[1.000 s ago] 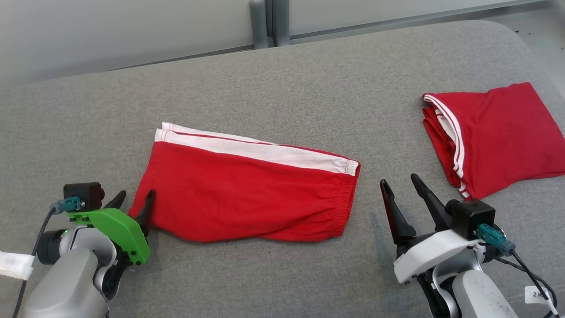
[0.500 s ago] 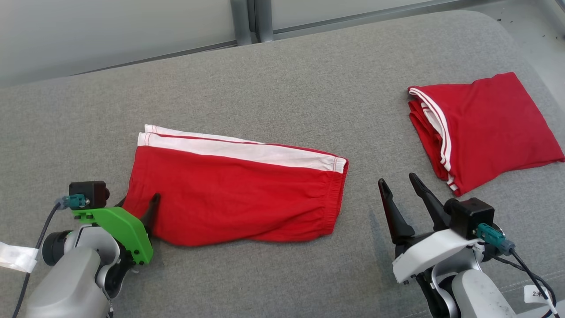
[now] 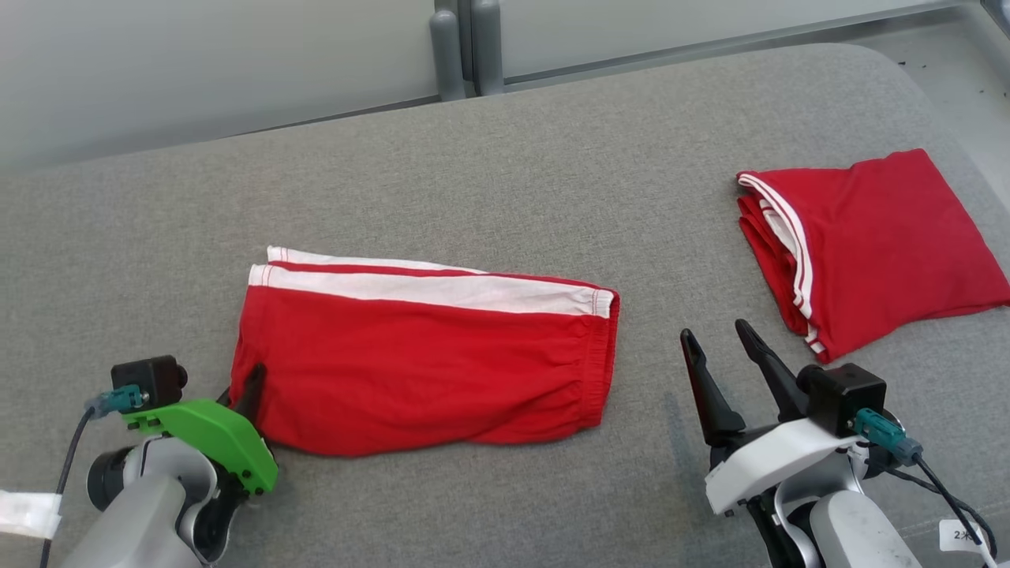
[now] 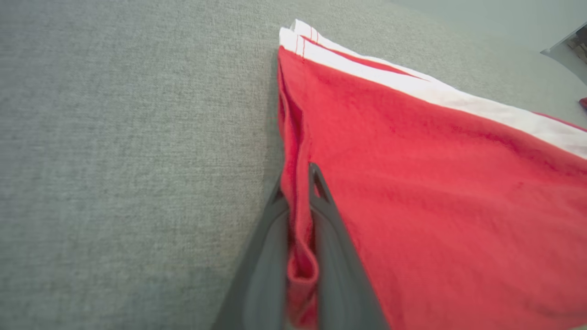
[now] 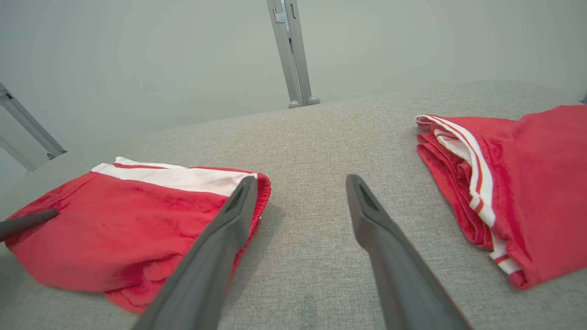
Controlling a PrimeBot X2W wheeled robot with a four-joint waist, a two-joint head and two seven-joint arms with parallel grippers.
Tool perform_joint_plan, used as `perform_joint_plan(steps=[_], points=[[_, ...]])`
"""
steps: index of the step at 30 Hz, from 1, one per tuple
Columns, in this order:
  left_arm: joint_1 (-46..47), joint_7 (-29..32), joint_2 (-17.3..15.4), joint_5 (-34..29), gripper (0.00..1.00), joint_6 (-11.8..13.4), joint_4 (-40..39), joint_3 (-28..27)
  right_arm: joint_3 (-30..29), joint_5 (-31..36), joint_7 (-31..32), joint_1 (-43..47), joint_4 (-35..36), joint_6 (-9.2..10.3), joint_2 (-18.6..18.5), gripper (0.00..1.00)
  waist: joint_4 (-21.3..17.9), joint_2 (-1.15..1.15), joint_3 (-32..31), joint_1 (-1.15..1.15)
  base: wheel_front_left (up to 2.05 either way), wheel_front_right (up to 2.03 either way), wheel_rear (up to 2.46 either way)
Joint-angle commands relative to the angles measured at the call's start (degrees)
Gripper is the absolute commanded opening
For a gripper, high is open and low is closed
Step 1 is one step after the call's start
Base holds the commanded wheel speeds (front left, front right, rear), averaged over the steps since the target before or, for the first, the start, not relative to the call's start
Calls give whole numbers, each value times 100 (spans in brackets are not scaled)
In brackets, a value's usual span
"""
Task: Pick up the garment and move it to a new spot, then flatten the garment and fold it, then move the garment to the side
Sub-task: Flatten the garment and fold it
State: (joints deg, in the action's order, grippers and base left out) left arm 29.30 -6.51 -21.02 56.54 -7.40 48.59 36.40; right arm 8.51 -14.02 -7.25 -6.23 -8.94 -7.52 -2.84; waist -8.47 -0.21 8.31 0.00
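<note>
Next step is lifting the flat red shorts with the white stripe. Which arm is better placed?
Left. The left gripper is shut on the near left hem of the red shorts with a white stripe. The right gripper is open over the grey fabric surface, apart from the shorts.

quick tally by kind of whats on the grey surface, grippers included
red garments: 2, shorts and folded garment
grippers: 2, left gripper and right gripper
total: 4
</note>
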Motion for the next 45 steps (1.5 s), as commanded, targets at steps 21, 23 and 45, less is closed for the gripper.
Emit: perform_joint_plan(steps=[21, 23, 45], points=[[-1886, -721, 37, 313, 7, 1330, -2092, -510, -158, 72, 265, 267, 12, 6, -14, 100, 610, 21, -427, 0, 0, 0, 0], [-1921, -726, 12, 281, 31, 1388, -2165, -513, -155, 65, 281, 257, 5, 6, -14, 100, 615, 21, -434, 0, 0, 0, 0], [-2473, -865, -17, -1287, 100, 1919, -3986, -1373, -64, -233, 560, 223, -339, 6, -13, 100, 844, 21, -596, 0, 0, 0, 0]])
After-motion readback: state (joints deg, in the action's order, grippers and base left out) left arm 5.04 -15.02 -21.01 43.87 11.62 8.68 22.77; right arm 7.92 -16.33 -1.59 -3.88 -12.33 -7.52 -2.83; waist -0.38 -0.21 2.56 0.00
